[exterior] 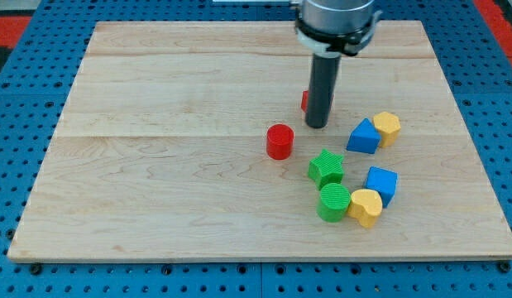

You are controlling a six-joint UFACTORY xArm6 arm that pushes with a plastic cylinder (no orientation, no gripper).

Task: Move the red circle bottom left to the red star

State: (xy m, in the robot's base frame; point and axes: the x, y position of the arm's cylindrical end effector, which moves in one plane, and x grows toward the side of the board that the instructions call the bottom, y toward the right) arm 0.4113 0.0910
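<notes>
The red circle (pixel 279 141) is a short red cylinder standing near the board's middle. The red star (pixel 305 101) is mostly hidden behind my rod; only a red sliver shows at the rod's left side. My tip (pixel 316 126) rests on the board just in front of the star, up and to the right of the red circle, with a small gap between tip and circle. The circle lies below and to the left of the star.
A green star (pixel 326 168) and a green circle (pixel 333 203) lie below the tip. A blue block (pixel 364 136), a yellow block (pixel 387 127), a blue cube (pixel 380 184) and a yellow heart (pixel 366 207) sit at the right. The wooden board (pixel 156 165) has a blue pegboard around it.
</notes>
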